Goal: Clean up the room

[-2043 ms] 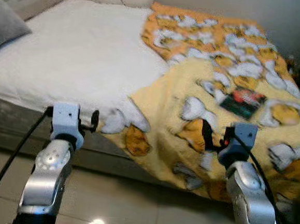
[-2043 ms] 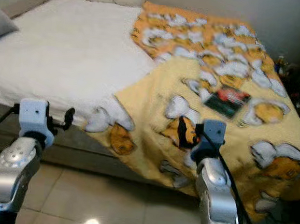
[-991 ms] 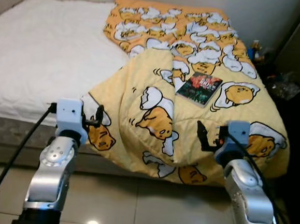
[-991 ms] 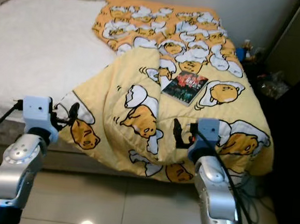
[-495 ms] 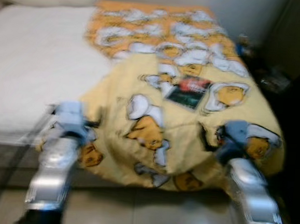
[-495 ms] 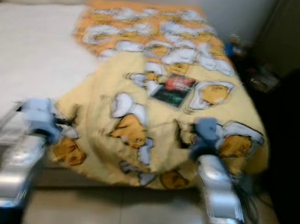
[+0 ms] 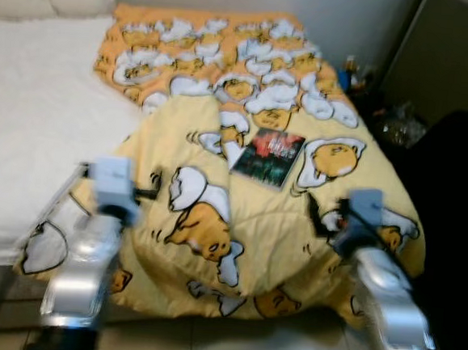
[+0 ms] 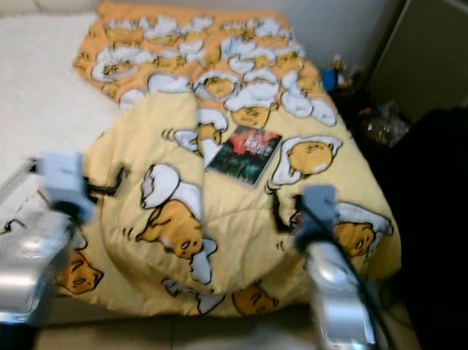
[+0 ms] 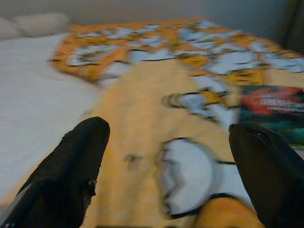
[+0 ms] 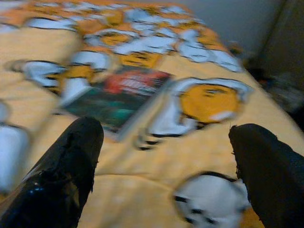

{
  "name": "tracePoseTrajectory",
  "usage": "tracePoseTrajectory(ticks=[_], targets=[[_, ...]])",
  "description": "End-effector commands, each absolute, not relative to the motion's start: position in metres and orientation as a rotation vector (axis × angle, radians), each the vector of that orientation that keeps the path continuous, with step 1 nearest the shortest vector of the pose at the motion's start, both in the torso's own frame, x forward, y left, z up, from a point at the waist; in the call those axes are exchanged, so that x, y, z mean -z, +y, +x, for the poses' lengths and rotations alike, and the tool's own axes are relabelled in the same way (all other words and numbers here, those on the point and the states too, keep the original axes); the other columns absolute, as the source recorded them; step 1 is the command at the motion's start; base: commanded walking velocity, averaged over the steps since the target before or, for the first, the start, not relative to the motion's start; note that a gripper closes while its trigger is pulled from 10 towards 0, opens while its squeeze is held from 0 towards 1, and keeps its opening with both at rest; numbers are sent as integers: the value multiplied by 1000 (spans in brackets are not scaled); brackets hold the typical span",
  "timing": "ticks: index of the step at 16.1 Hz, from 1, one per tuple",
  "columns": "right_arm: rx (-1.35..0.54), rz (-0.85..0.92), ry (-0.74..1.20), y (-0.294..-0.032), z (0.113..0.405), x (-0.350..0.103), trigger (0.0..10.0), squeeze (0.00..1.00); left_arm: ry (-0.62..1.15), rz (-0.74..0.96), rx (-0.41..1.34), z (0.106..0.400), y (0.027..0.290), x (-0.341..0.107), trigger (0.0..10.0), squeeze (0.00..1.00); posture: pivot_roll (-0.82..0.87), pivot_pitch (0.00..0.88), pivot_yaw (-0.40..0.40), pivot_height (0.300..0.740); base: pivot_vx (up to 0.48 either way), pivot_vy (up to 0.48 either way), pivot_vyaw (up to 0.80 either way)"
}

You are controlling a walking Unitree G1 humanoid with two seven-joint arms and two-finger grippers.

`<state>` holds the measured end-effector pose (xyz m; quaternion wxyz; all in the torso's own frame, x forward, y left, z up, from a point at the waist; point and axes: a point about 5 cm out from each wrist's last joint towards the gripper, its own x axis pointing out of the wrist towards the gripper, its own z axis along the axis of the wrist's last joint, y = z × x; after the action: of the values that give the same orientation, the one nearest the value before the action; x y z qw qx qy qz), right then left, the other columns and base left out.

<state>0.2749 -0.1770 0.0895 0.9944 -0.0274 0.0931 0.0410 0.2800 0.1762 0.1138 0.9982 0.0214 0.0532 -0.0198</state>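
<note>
book lies flat on soft yellow blanket, light and stiff (grab near edge). left gripper and right gripper both spread, empty.

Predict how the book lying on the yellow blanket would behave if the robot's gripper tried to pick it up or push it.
The book looks thin and flat, so probably light and fairly stiff, with a cover that might flex. It lies on a soft, rumpled blanket, so a push would likely sink or drag fabric rather than slide cleanly. Its glossy-looking cover may be slippery.
</note>
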Motion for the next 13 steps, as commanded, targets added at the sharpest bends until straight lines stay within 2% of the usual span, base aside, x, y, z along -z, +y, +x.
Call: tracePoseTrajectory(ticks=[1,13], targets=[[-106,-48,150,-171,278,-95,10000,0,101,61,9,280,186,-116,10000,800,48,0,0,740,356,0,0],[-147,-47,145,-168,278,-97,10000,0,106,53,9,282,187,-116,10000,800,49,0,2,740,353,0,0]])
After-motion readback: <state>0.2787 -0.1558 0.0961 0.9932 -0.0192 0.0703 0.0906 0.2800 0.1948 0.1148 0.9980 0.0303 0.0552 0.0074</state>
